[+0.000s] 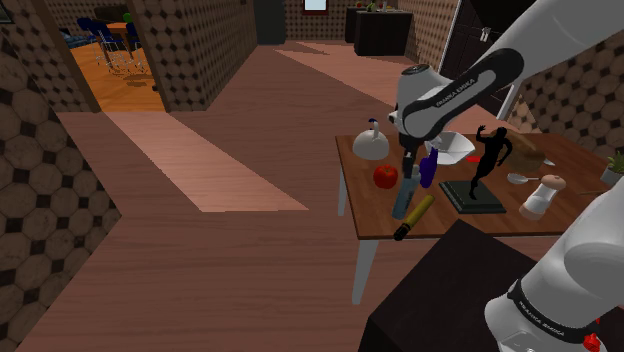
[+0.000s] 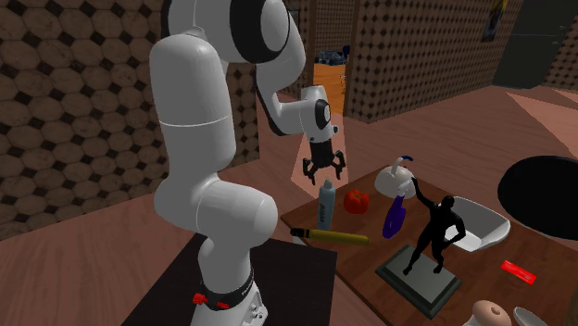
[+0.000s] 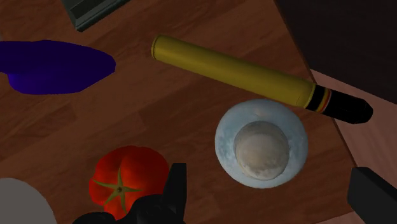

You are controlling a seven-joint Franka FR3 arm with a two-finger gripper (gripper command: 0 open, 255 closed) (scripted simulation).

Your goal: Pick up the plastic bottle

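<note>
The bottle [image 2: 326, 206] is pale blue-grey with a lighter cap and stands upright near the wooden table's edge [image 2: 306, 220]. In the shoulder view the bottle [image 1: 403, 198] stands between a red tomato and a yellow rod. My black gripper [image 2: 324, 165] hangs open a short way above it and points straight down. In the wrist view I see the bottle's round top [image 3: 261, 143] from above. It lies between the lines of my two fingers [image 3: 175, 191], which stand wide apart without touching it; the gripper [image 3: 273, 197] holds nothing.
Close around the bottle are a red tomato [image 3: 122, 181], a yellow rod with a black end [image 3: 235, 73] and a purple eggplant-like thing [image 3: 54, 65]. Farther along the table are a grey kettle [image 1: 371, 143], a black figurine on a base [image 1: 485, 165] and a white bowl [image 1: 455, 147].
</note>
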